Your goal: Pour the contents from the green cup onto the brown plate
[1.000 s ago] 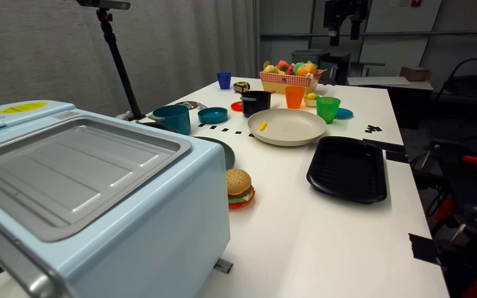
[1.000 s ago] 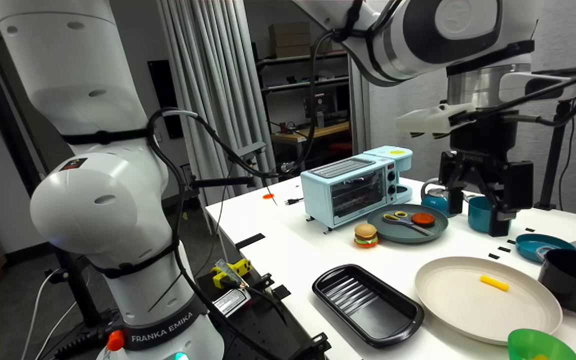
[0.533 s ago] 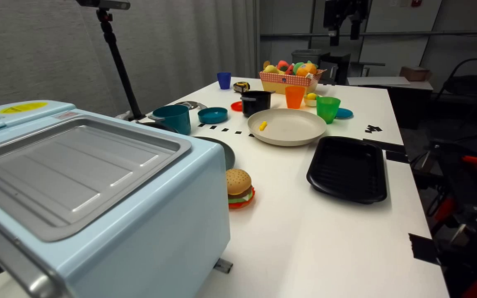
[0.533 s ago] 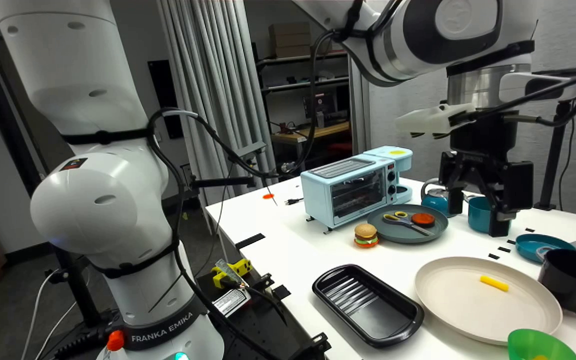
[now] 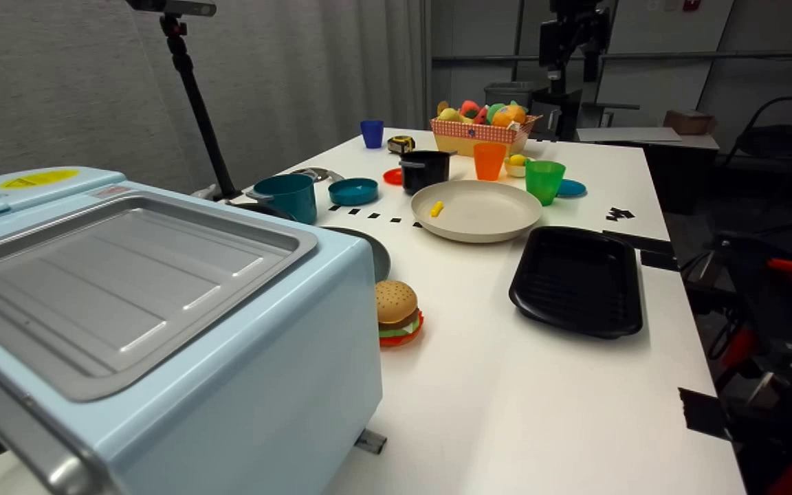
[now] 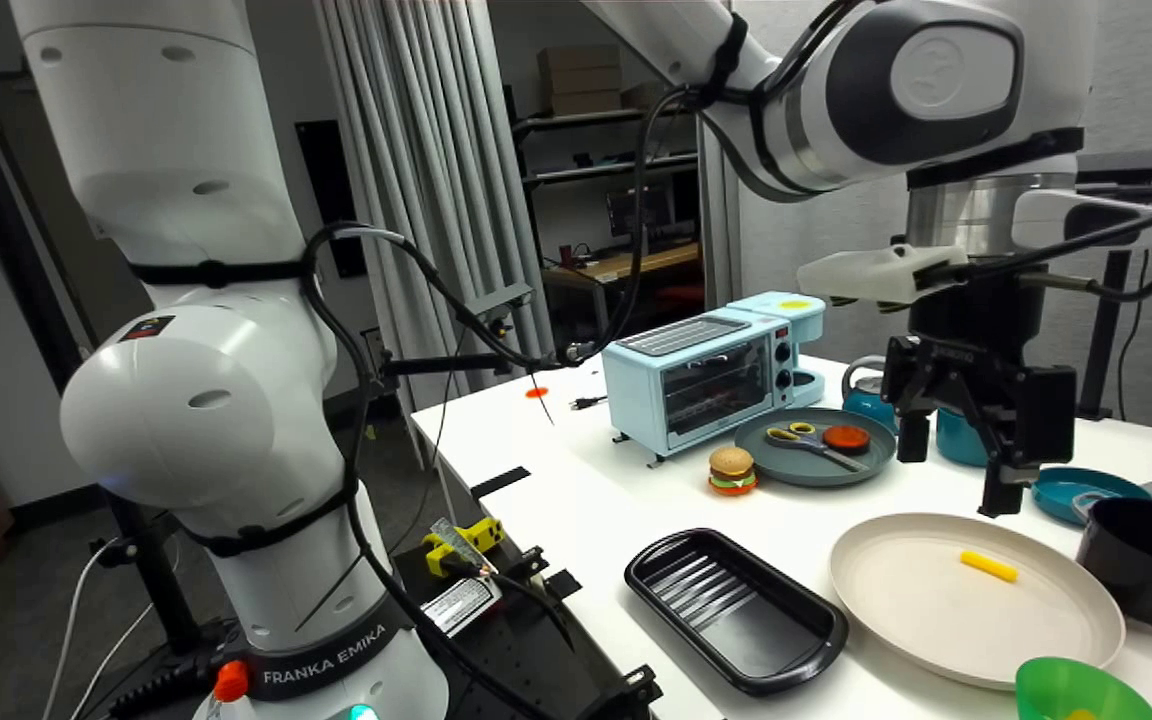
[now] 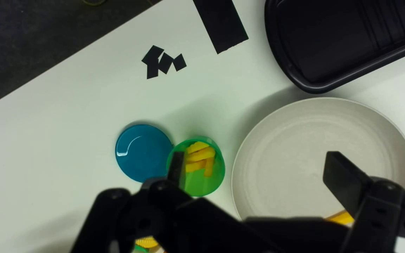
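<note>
Jaws slightly lower than 0.5 s ago, spread wide, holding nothing; approach to green cup (image 5: pixel 544 183) likely beginning. Cup upright on table (image 5: pixel 465 344), just beside brown plate (image 5: pixel 484 212), several yellow pieces (image 7: pixel 201 154) inside; 1 yellow piece (image 6: pixel 988 567) on plate. Wrist view: jaws centred nearer plate edge, sideways shift probably needed. Pour seemingly not begun.

The white table (image 5: pixel 499 405) is bright, the floor (image 6: pixel 26 570) dim. Glare streaks the metal tray (image 5: pixel 131 295). The wrist view shows the gripper (image 7: pixel 255 168) blurred.
</note>
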Robot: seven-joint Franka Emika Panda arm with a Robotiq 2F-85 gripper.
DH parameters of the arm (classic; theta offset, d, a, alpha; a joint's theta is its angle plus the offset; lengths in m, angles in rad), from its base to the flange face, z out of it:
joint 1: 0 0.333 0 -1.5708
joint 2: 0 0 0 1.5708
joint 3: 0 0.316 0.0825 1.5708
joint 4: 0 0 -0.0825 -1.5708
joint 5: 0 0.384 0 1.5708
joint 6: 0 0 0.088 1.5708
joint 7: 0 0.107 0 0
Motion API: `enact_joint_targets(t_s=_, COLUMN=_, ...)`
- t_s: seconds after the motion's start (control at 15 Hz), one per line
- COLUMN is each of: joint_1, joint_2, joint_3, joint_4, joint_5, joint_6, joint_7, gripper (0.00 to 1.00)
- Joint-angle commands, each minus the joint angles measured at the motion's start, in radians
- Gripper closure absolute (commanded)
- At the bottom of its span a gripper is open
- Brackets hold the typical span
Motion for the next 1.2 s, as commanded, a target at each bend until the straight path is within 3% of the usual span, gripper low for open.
enact_joint_targets(t_s=0.0, joint_1=-0.024, joint_2=0.071, joint_3=-0.017, joint_4=0.039, joint_5=-0.035, joint_6=0.018, joint_7=-0.066, gripper=0.0)
enact_joint_targets(t_s=0.47, joint_1=-0.074, joint_2=0.227, joint_3=-0.037, joint_4=0.112, joint_5=-0.061, joint_6=0.042, joint_7=-0.281, gripper=0.0)
enact_joint_targets(t_s=0.87, joint_1=-0.128, joint_2=0.355, joint_3=-0.004, joint_4=0.207, joint_5=-0.049, joint_6=0.063, joint_7=-0.527, gripper=0.0)
enact_joint_targets(t_s=1.13, joint_1=-0.12, joint_2=0.357, joint_3=-0.002, joint_4=0.197, joint_5=-0.049, joint_6=0.053, joint_7=-0.514, gripper=0.0)
